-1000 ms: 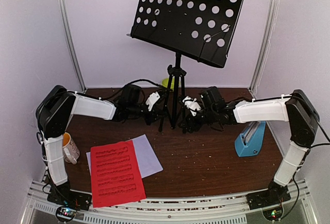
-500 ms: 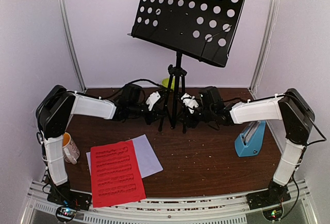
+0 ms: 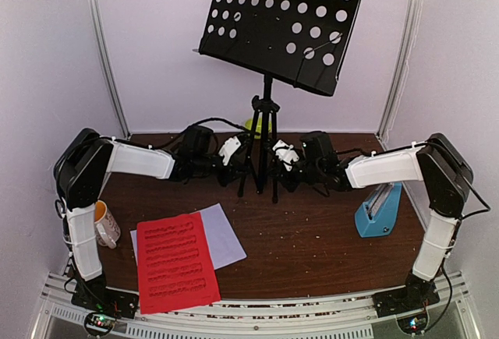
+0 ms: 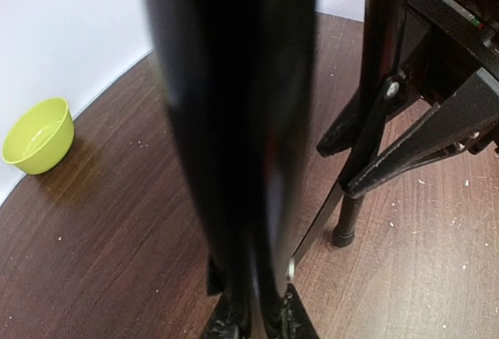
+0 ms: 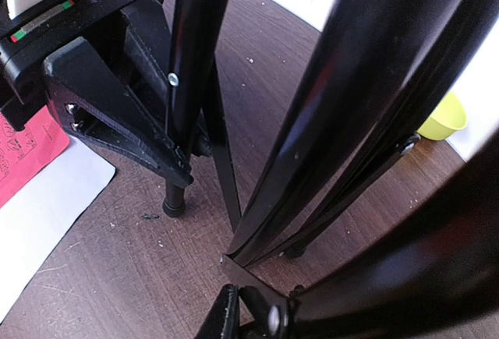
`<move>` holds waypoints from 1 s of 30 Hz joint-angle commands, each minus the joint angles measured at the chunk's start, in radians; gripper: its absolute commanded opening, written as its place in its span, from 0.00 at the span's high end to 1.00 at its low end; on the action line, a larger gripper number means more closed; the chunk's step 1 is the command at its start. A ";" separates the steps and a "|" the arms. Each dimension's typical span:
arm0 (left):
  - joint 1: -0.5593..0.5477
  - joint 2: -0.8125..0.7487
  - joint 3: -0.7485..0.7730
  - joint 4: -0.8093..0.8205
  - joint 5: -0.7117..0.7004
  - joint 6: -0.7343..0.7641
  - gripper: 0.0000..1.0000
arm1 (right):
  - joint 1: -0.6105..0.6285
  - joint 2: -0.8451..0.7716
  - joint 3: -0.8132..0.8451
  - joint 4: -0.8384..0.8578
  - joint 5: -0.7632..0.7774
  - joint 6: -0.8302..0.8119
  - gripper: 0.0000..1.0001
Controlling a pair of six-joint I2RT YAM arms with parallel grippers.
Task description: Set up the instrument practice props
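The black perforated music stand (image 3: 281, 19) stands on its tripod (image 3: 265, 140) at the back centre. My left gripper (image 3: 234, 154) is shut on a tripod leg (image 4: 234, 121), which fills the left wrist view between the fingertips (image 4: 292, 319). My right gripper (image 3: 284, 160) is closed on the opposite leg (image 5: 405, 277) near its brace joint; one finger (image 5: 226, 316) shows and the other is hidden behind the leg. The red sheet (image 3: 175, 261) lies over the white sheet (image 3: 226, 234) at the front left. The blue metronome (image 3: 380, 209) stands at the right.
A white patterned mug (image 3: 105, 224) sits by the left arm's base. A small green bowl (image 3: 251, 125) lies behind the tripod near the back wall. White walls close the table in at the back and on both sides.
My right gripper has moved forward onto the tripod leg and closed on it. The stand's desk has shifted slightly. The left gripper keeps its grip.
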 commanded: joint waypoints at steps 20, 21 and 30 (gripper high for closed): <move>0.033 -0.112 -0.183 -0.044 -0.027 0.050 1.00 | -0.022 -0.152 -0.098 -0.197 0.126 0.099 1.00; 0.035 -0.118 -0.192 -0.043 -0.029 0.051 1.00 | -0.022 -0.165 -0.118 -0.197 0.130 0.102 1.00; 0.036 -0.151 -0.292 -0.008 -0.046 0.036 1.00 | -0.015 -0.281 -0.243 -0.224 0.171 0.114 1.00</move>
